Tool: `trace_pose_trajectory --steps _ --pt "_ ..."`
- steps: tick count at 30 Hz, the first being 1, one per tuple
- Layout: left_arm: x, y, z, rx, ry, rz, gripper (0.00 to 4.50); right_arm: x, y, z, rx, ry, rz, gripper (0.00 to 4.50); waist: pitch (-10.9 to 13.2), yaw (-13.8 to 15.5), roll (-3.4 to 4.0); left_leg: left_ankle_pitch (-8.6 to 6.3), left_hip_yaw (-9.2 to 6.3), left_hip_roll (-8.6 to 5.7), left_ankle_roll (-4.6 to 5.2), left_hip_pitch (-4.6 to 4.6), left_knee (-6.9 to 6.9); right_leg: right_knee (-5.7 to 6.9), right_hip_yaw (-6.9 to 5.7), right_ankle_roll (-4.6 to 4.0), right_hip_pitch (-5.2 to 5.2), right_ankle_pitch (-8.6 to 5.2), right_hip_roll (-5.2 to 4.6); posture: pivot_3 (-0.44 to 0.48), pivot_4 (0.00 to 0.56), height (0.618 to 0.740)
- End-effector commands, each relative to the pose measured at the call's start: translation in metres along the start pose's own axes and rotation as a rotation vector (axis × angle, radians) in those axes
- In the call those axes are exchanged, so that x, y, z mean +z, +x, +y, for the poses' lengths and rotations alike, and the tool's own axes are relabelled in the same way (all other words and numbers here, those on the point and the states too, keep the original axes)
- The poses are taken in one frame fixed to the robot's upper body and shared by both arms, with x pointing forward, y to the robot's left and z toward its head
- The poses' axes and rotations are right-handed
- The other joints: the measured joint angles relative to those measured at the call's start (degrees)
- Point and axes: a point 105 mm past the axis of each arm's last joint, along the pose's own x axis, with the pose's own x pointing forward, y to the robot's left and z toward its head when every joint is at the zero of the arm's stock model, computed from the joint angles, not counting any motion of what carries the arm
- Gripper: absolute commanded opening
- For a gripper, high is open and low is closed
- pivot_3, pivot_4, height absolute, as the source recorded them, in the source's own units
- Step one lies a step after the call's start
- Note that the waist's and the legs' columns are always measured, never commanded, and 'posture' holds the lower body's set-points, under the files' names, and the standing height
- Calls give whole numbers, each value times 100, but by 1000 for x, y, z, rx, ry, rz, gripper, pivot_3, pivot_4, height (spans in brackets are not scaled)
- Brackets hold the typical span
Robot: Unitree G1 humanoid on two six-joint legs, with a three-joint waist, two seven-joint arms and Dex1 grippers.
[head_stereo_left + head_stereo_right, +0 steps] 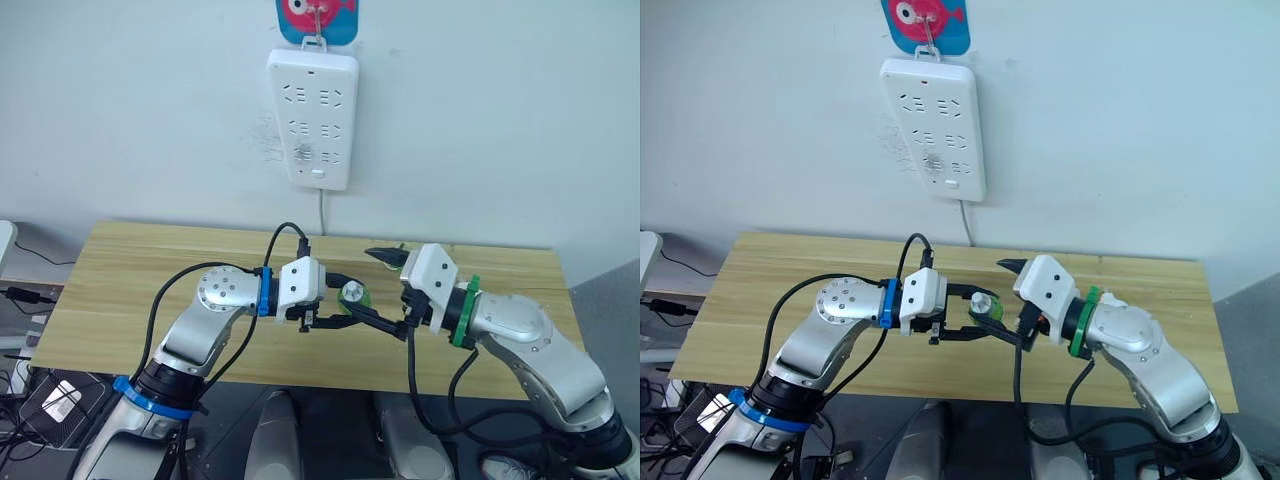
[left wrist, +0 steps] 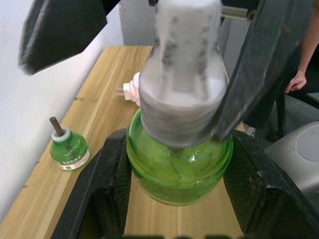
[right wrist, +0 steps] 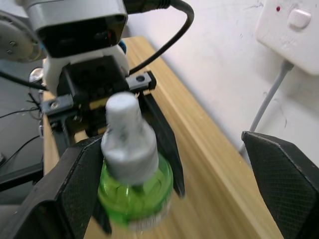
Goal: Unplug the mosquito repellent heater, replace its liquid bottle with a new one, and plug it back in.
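The heater (image 2: pixel 130 90) lies unplugged on the desk (image 1: pixel 150 270), prongs showing, just beyond the bottle now in hand and near the wall side. A second green bottle (image 2: pixel 70 149) with a bare dark wick stands on the desk close to the wall, well apart from the heater.

The left gripper (image 1: pixel 345 308) has its fingers closed on the green body of a capped bottle (image 2: pixel 179 169), held above the desk's near middle. The right gripper (image 1: pixel 372 285) faces it with fingers spread wide, straddling the white cap (image 2: pixel 182 64); one finger looks to touch or nearly touch the cap, the other stands well off.

The step appears to be taking the cap off the fresh bottle. To do it well, the right fingers should centre on the cap before closing, so both pads meet it evenly, and grip the cap alone, not the green shoulder. The left hold must stay firm and low on the body so the bottle does not turn with the cap, and upright enough to keep liquid in.

There is open desk on both sides for setting things down. The desk's front edge lies close below the grippers, so a dropped cap could roll off. The power strip (image 1: pixel 312 118) hangs on the wall above, clear of the arms.
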Motion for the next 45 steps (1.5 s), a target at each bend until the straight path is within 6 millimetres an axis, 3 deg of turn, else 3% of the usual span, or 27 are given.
trace_pose_trajectory --steps 1,4,9,14,18,26,33,42,45 --pt "10 -4 -1 3 38 -30 2258 8 -20 -9 -23 -24 -4 4500 0 0 0 -1 0 0 1 0 0 0 0 0 0 0 0 -97 277 697" --pt "9 -4 0 9 37 -28 2258 14 -26 5 63 3 -13 4500 0 -4 0 -4 2 0 8 1 1 2 2 0 0 0 0 -103 277 697" --pt "10 -1 1 5 43 -32 2258 24 -9 18 73 26 -63 4500 0 -36 0 -9 1 3 18 1 1 2 3 -1 0 0 3 -102 279 697" --pt "11 1 0 -3 45 -38 2258 24 12 12 5 14 -79 4500 0 -24 0 -8 1 1 17 2 2 3 3 -1 0 1 2 -99 280 697" --pt "13 3 -3 -9 43 -48 2258 24 18 1 -55 26 -85 4500 0 -15 0 -6 0 2 14 2 1 3 0 -1 -1 1 2 -92 278 697" --pt "11 -1 -1 6 38 -35 2258 11 -16 -11 -40 2 10 4500 0 14 0 0 0 0 3 -1 -1 -1 0 -1 0 1 0 -91 276 697" --pt "9 -3 0 8 38 -28 2258 19 -32 0 71 37 14 4500 0 -21 0 -9 1 2 22 2 0 3 1 -2 0 1 2 -112 277 697" --pt "9 -1 -1 -2 43 -25 2258 31 4 20 94 100 -89 4500 0 -23 0 -8 1 1 21 2 1 2 2 -2 0 1 2 -104 280 697" --pt "9 0 -1 -1 43 -24 2258 30 9 20 87 100 -106 3924 0 -6 0 -7 0 1 20 1 1 1 1 -2 0 1 1 -96 281 697"
